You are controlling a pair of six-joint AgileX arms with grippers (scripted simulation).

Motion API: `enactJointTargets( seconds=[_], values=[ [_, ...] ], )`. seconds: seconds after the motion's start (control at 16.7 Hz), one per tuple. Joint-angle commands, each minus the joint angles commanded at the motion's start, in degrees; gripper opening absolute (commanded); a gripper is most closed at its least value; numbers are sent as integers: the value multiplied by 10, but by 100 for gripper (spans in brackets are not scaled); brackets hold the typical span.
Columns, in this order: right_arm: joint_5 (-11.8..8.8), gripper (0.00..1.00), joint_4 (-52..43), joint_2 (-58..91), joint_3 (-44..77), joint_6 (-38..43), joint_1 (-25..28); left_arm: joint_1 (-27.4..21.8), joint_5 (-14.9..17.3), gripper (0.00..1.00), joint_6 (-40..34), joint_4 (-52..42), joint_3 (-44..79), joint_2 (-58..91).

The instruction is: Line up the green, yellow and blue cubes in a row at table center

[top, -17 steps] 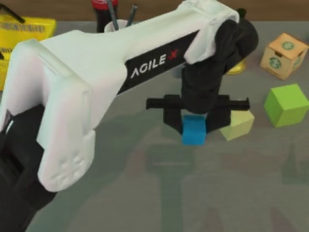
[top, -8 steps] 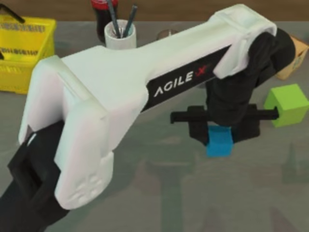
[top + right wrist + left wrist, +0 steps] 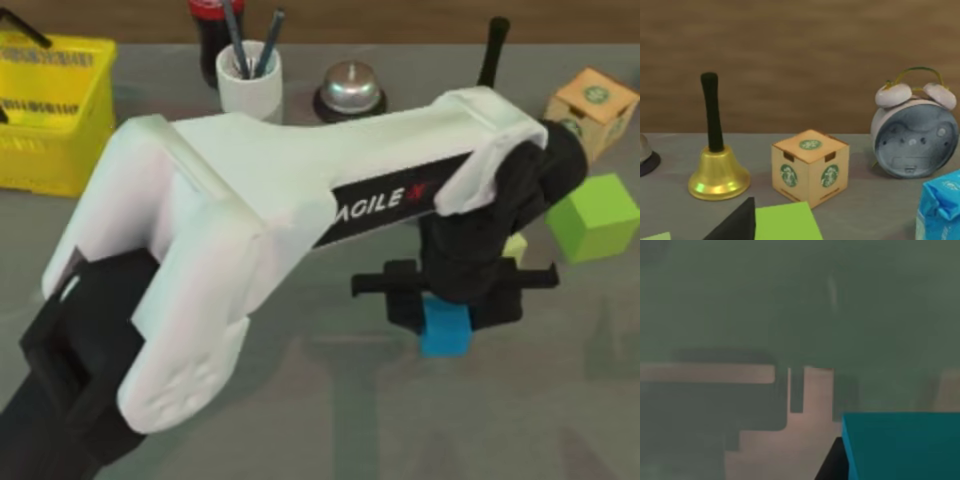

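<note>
One arm, the left, is doing the work: its gripper (image 3: 446, 312) is clamping the blue cube (image 3: 444, 329) near table (image 3: 300, 420) center, carrying it beside the mostly hidden yellow cube (image 3: 514, 246); the green cube (image 3: 592, 216) is waiting rightward.

Brown wood-grain wall (image 3: 800, 60) behind grey-green tabletop (image 3: 300, 420); soft arm shadows on surface.

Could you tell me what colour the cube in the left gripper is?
Bright blue cube, clearest in the top view.
</note>
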Motion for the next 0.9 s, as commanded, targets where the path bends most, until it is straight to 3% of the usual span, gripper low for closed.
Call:
enactJointTargets(
  seconds=[0.3, 0.9],
  values=[
    [0, 100, 0, 0, 0, 0, 0, -1, 0, 0, 0, 18, -18, 3],
    [0, 100, 0, 0, 0, 0, 0, -1, 0, 75, 0, 18, -18, 3]
  ],
)
